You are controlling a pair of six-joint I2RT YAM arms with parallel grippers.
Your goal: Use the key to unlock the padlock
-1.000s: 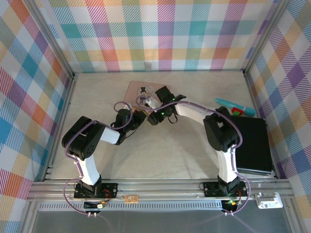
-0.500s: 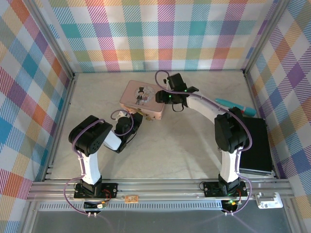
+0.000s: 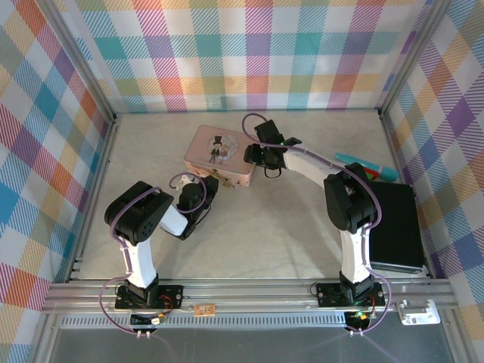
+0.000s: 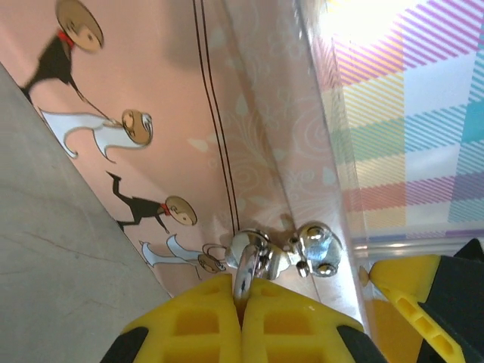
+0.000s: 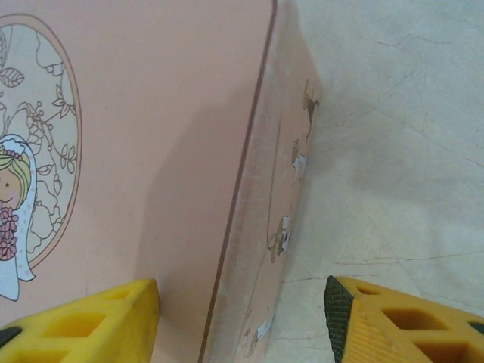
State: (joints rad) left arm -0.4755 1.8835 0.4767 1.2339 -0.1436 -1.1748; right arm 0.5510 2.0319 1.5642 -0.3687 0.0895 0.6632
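1. The pink tin (image 3: pixel 215 153) lies flat on the table (image 3: pixel 302 227), lid up. It has a bride-and-groom drawing on the lid and small cartoon figures along its side wall
2. The left gripper (image 4: pixel 242 295) sits at the tin's near side, about midway along it. Its yellow fingers (image 4: pixel 189 325) are clenched flat against each other
3. A thin grey metal sliver, which looks to be the key (image 4: pixel 242 278), is pinched between those fingertips. It stands out towards the tin's side wall
4. The sliver's free end meets the shiny silver clasp (image 4: pixel 318 248) on that side wall, at the rounded knob on the clasp's left part. Whether it goes into anything there I cannot tell
5. The right gripper (image 5: pixel 242 295) hangs at the tin's right edge, released and grasping nothing. One yellow finger is over the lid and the other is beyond the side wall, over the bare table, so the tin's upper edge runs between them
6. Whether either of the right fingers touches the tin I cannot tell
7. A teal and red pen-like tool (image 3: pixel 364 165) lies well to the right of the tin. A flat black slab (image 3: pixel 395 225) also lies to the tin's right, nearer the arms' bases
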